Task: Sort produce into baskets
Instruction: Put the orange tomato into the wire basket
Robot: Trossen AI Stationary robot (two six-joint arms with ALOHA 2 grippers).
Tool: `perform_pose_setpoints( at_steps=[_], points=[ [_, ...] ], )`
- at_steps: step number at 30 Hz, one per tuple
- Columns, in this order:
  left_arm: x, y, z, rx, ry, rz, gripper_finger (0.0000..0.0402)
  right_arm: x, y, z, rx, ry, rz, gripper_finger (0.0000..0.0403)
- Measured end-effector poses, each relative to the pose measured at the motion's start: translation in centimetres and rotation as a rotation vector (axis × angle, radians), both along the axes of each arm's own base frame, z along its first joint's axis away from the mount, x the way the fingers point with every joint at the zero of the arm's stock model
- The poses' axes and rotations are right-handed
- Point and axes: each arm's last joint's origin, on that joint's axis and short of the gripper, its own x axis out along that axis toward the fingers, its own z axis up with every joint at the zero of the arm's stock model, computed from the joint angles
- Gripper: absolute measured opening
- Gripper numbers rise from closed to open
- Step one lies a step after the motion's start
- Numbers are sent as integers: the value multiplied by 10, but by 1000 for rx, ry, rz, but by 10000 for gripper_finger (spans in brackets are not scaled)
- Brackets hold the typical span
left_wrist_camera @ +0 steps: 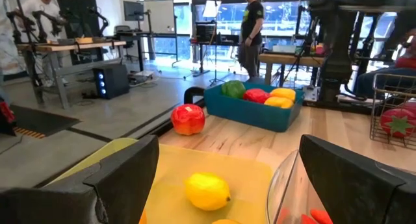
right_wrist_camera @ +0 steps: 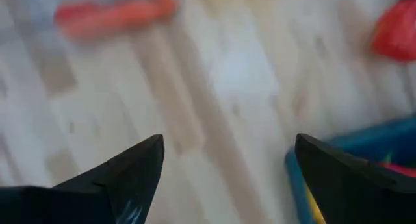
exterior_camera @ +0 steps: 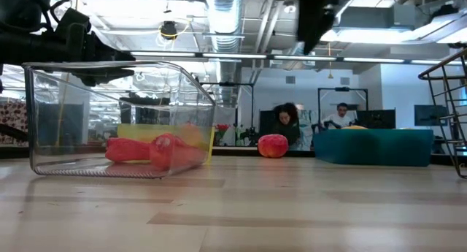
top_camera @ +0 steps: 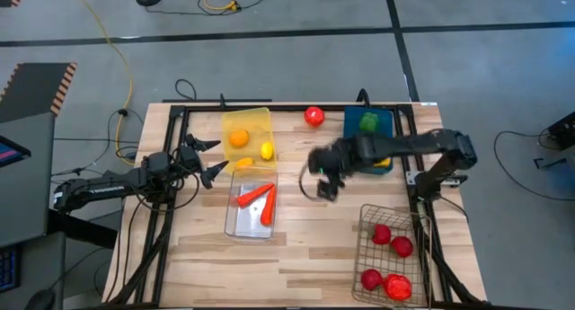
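High view: straight down on whole table [top_camera: 296, 247], both my arms in frame.
Low view: at tabletop height, level across wood into room; clear bin [exterior_camera: 117, 120] close to lens, blue bin [exterior_camera: 376, 147] farther back.
Left wrist view: looks forward past my left gripper [left_wrist_camera: 227, 185], yellow bin [left_wrist_camera: 162, 178] just ahead, blue bin beyond.
Right wrist view: looks down past my right gripper [right_wrist_camera: 224, 178], near bare wood.
Shared: loose red tomato [top_camera: 314, 116] appears in high, low, left wrist views; blue bin in all four.
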Motion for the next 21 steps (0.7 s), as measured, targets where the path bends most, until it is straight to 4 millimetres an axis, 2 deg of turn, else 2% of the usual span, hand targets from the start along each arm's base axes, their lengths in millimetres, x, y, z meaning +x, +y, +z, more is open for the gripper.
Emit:
perform_pose_setpoints(
  at_steps=[6, 12, 17, 21],
  points=[
    [0, 0, -1, -3, 5, -1, 359, 15, -57, 6, -41, -158, -74, 372],
    [0, 0, -2, 1, 26, 0, 359, 18, -105, 13, -72, -292, -207, 372],
    [0, 0, -9, -13, 97, -1, 359, 14, -135, 17, -94, -345, -292, 372],
    [0, 0, -11, -19, 121, -3, 359, 9, -151, 17, -103, -354, -339, 372]
  ],
)
